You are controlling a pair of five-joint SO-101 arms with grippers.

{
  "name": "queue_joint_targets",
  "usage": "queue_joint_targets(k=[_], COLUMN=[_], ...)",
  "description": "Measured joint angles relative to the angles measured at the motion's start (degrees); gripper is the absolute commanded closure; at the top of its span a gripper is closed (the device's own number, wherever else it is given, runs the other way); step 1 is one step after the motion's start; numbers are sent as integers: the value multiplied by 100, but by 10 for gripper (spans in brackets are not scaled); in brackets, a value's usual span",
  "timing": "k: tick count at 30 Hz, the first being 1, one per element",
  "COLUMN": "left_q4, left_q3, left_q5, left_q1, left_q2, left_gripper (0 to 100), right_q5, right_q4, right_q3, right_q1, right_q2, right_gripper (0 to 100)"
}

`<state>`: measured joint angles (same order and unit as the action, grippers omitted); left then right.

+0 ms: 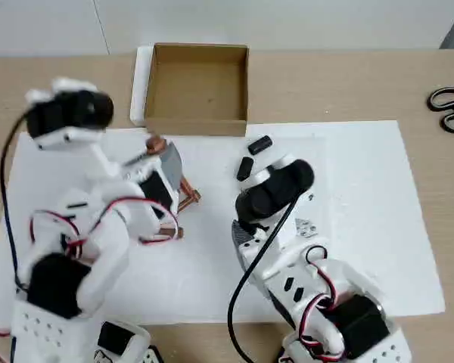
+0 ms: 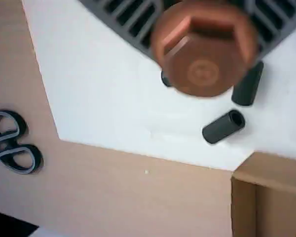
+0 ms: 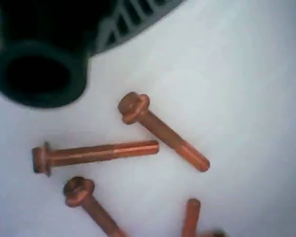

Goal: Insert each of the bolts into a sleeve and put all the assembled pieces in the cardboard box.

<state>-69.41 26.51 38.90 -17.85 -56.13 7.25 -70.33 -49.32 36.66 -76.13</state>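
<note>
My left gripper [image 1: 160, 153] is shut on a copper bolt [image 1: 155, 142], held above the white paper just in front of the cardboard box [image 1: 199, 121]. In the left wrist view the bolt's hexagonal head [image 2: 203, 54] faces the camera. Loose black sleeves [image 1: 259, 144] [image 1: 244, 168] lie on the paper beyond it, and the left wrist view shows them as sleeves [image 2: 224, 127] [image 2: 247, 84]. My right gripper [image 1: 244, 236] is shut on a black sleeve [image 3: 39, 71], its open bore toward the camera. Several loose bolts [image 3: 160, 131] [image 3: 96, 154] lie on the paper below it, between the arms [image 1: 189, 198].
The white paper sheet [image 1: 363, 227] covers the middle of the tan table. Black-handled scissors [image 1: 450, 107] lie at the far right edge. The box is open at the top with nothing in it.
</note>
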Motion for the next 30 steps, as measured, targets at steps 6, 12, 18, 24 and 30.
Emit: queue_joint_targets(k=[6, 12, 18, 24, 30], left_q4=[484, 536, 536, 536, 809], left_q3=[1240, 1644, 1653, 1653, 1653], left_q5=[-114, -202, -211, -211, -211], left_q1=[-378, -686, -897, -1204, -1257], left_q2=[-1336, -2013, -2198, -2207, -2207], left_gripper=[994, 994, 994, 994, 994], right_q5=[0, 0, 0, 0, 0], right_q4=[149, 167, 167, 167, 167], right_q3=[-413, -589, -589, -589, -589], right_q1=[466, 818, 897, 897, 1196], right_q2=[-475, -730, -738, -738, -738], right_gripper=[995, 995, 995, 995, 995])
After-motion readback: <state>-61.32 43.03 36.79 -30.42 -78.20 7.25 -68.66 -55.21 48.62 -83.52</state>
